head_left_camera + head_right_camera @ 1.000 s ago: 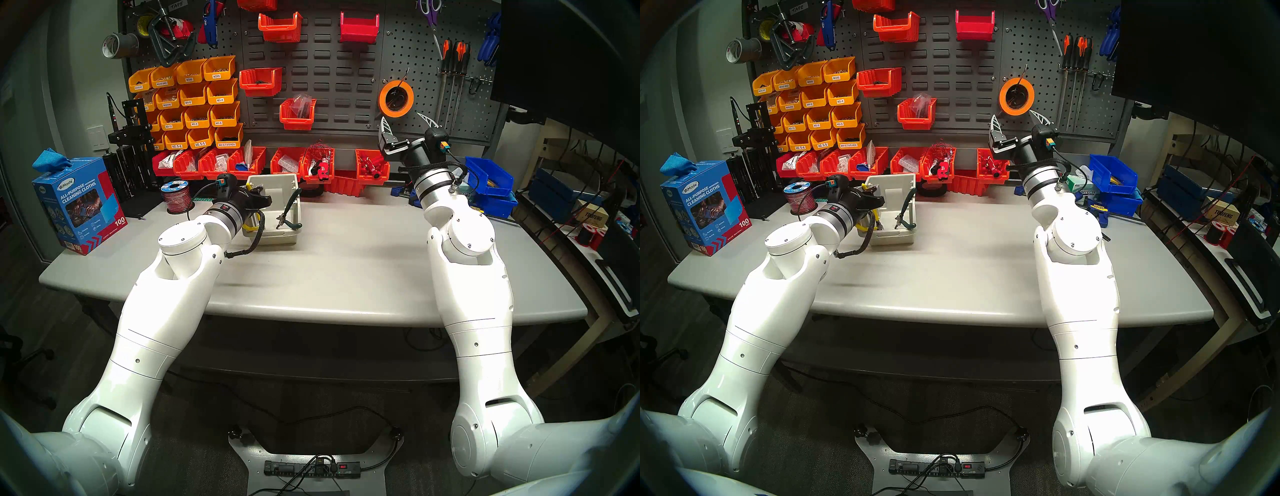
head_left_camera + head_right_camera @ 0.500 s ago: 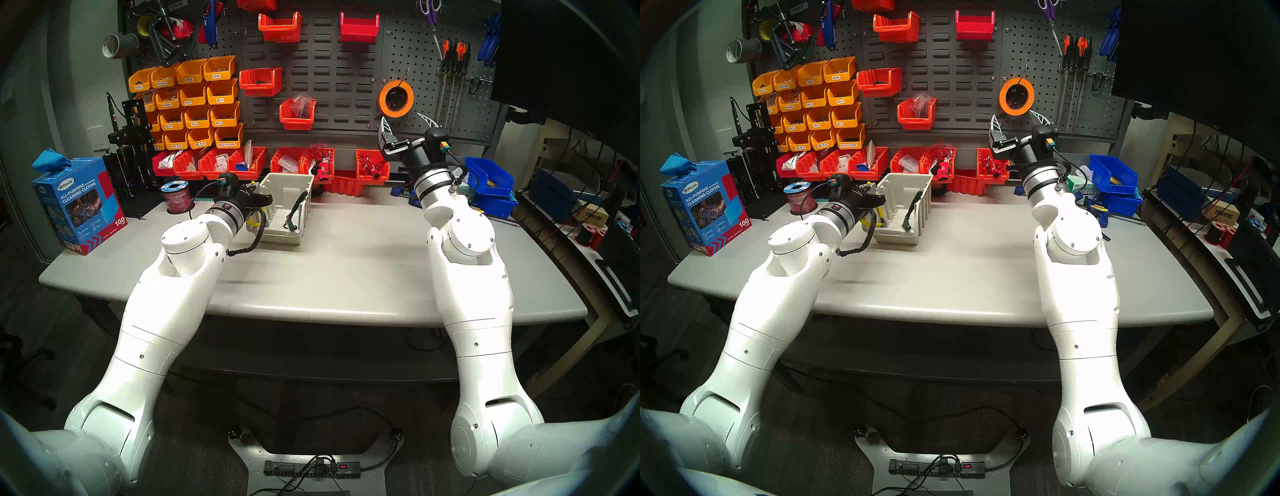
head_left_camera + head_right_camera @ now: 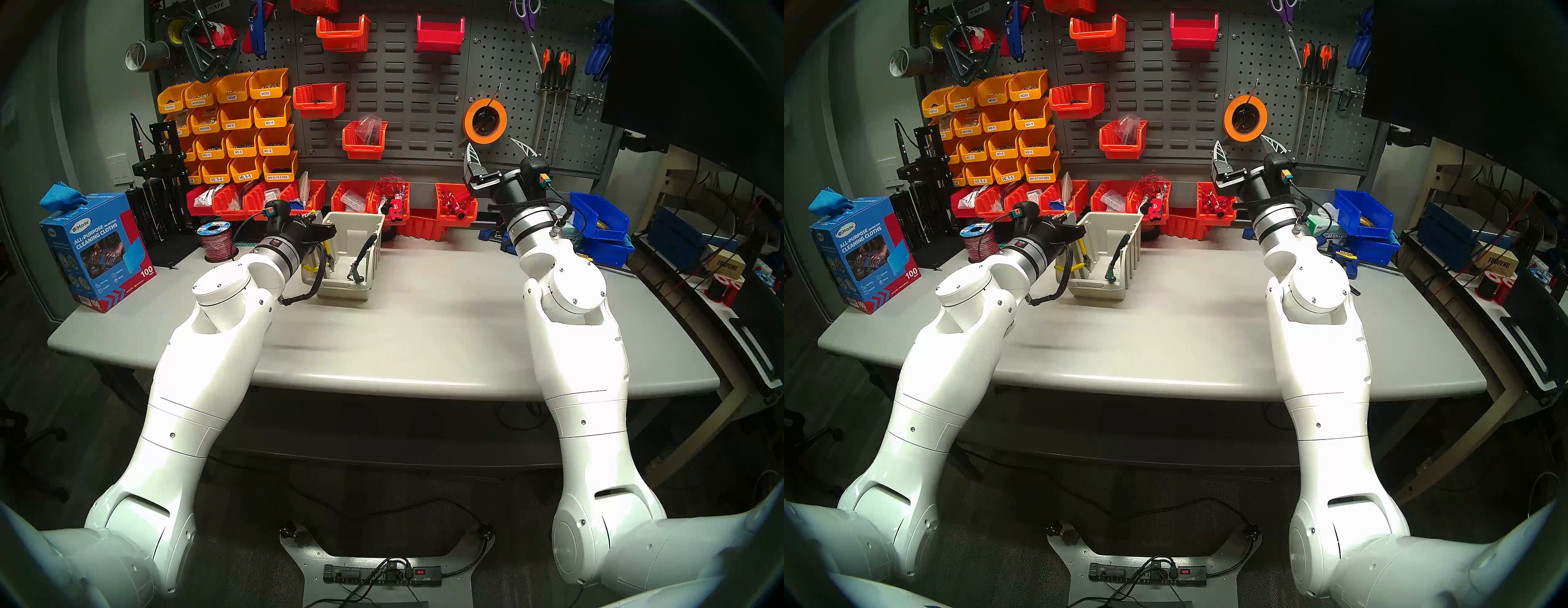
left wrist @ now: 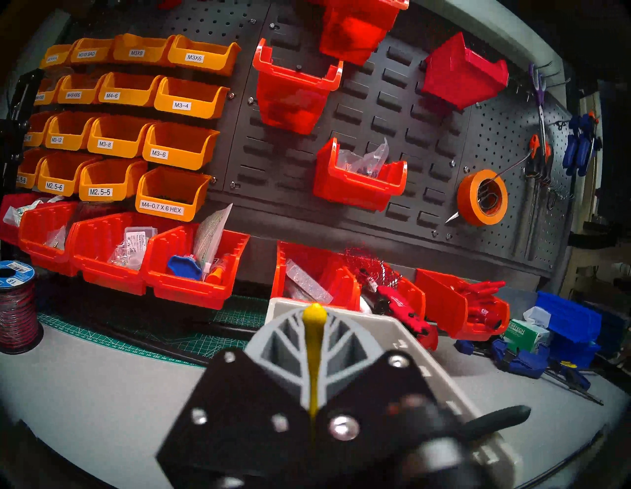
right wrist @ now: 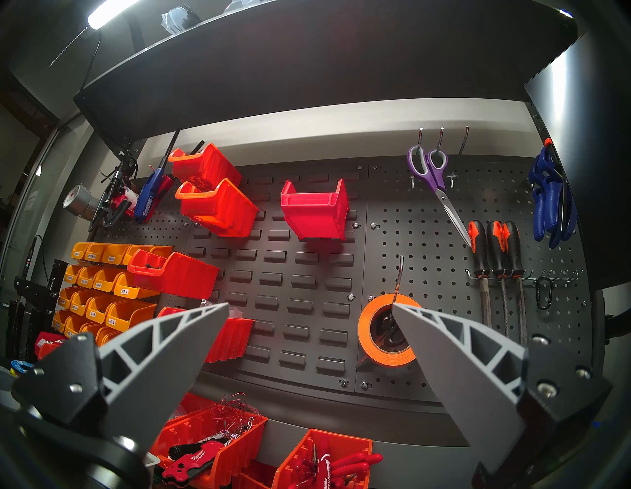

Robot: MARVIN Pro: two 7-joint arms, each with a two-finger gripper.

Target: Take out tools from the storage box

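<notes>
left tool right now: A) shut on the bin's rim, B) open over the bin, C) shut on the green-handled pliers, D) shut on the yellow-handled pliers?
D: in the left wrist view the left tool has its fingers pressed together on a handle of the yellow-handled pliers, while the green-handled pliers lean inside the storage box.

The right gripper (image 5: pixel 310 309) has its two grey fingers (image 5: pixel 164 358) spread wide apart, aimed at the dark pegboard (image 5: pixel 307 290). An orange tape roll (image 5: pixel 368 338) hangs on the pegboard just behind the right-hand fingertip. Purple scissors (image 5: pixel 430 177) hang above that roll, and orange-and-black screwdrivers (image 5: pixel 495 249) hang up and to its right.
</notes>
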